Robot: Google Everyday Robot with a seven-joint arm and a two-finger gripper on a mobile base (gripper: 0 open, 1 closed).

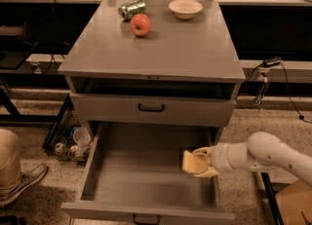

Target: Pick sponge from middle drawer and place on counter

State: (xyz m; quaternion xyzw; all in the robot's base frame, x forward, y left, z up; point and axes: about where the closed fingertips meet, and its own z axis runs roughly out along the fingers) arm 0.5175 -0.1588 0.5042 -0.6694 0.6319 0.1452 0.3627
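The pincer is clamped on the pale-yellow sponge, holding it over the right side of the open middle drawer, below the front right corner of the desk; the grasp looks made, placing it up there remains.

a single camera view covers the whole scene. it looks from in front of the cabinet and from above, tilted down and facing toward the back. the counter fills the upper middle of the frame, its front edge nearer the lens than its back corners. an apple, a can and a bowl sit near the back edge. the open middle drawer lies lowest and nearest, its front panel cut by the bottom border. the arm enters from the right border. the gripper is over the drawer's right side, clasping the sponge.
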